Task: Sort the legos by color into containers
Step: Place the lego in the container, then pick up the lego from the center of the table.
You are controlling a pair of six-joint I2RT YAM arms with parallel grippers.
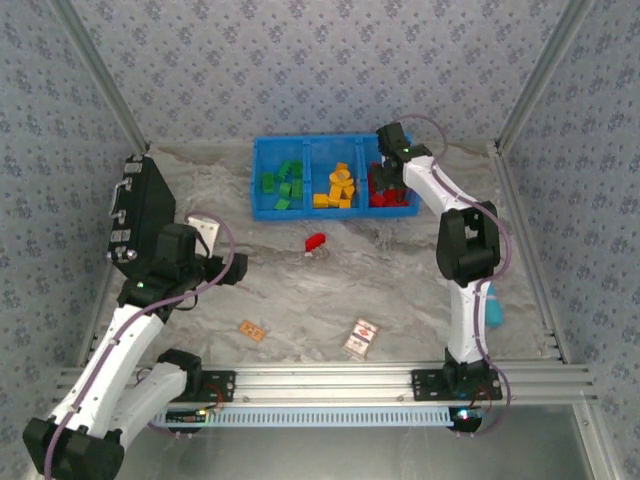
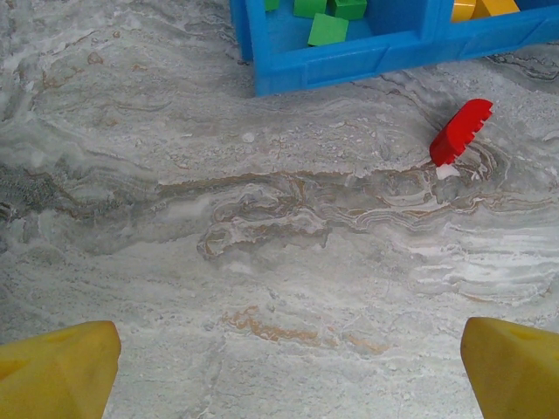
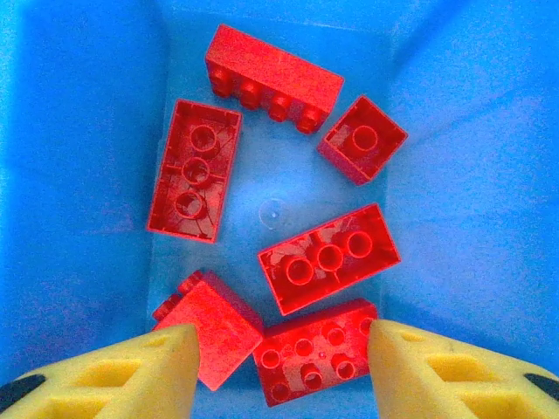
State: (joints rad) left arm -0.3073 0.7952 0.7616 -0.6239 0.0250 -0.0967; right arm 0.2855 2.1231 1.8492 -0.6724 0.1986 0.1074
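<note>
The blue three-compartment bin [image 1: 310, 150] stands at the back of the table, with green bricks [image 1: 284, 184] on the left, yellow bricks [image 1: 338, 187] in the middle and red bricks [image 1: 390, 190] on the right. One red brick [image 1: 316, 241] [image 2: 460, 131] lies alone on the table in front of the bin. My right gripper [image 1: 385, 158] [image 3: 281, 375] hangs open over the red compartment, above several red bricks [image 3: 327, 258], holding nothing. My left gripper [image 1: 238, 268] [image 2: 288, 367] is open and empty above bare table, short of the lone red brick.
A black box [image 1: 145, 205] stands at the left edge beside the left arm. A small tan patterned tile [image 1: 251, 329] and a red-and-white printed card [image 1: 360, 337] lie near the front. A light blue object [image 1: 494, 305] sits by the right arm's base. Metal rails border the table.
</note>
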